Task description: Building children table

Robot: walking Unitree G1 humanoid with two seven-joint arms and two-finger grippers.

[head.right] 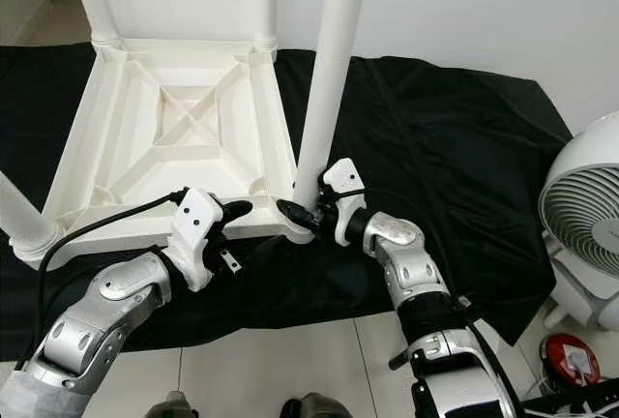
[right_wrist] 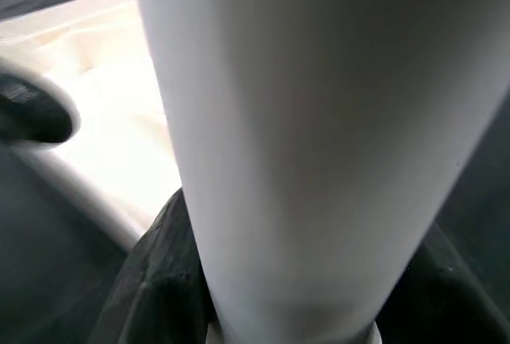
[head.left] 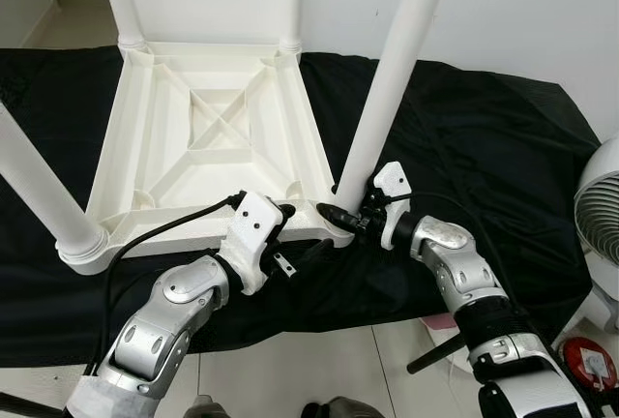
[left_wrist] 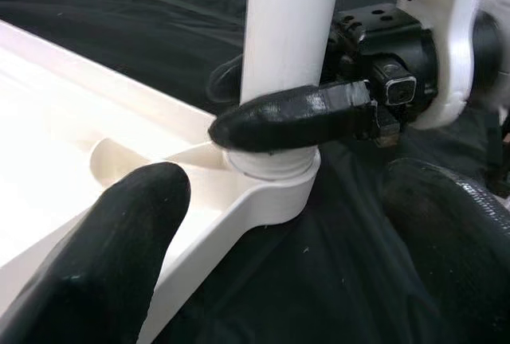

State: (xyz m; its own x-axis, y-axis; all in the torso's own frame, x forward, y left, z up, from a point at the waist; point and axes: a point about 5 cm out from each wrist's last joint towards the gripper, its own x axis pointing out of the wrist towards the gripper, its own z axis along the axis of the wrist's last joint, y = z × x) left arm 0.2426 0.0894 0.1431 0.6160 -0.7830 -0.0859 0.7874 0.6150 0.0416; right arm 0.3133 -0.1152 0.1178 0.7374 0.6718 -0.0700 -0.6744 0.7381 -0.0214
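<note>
white table leg (head.left: 392, 79) clamped by right gripper (head.left: 340, 215).

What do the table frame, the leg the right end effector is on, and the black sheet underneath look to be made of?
Table frame: probably moulded plastic, off-white and matte, judging by the cast-in ribs and rounded corner sockets.
Leg, gripped near its base by the right end effector: smooth white tube, likely plastic, with a faint sheen.
Black sheet: cloth, matte, wrinkled and draped.
</note>
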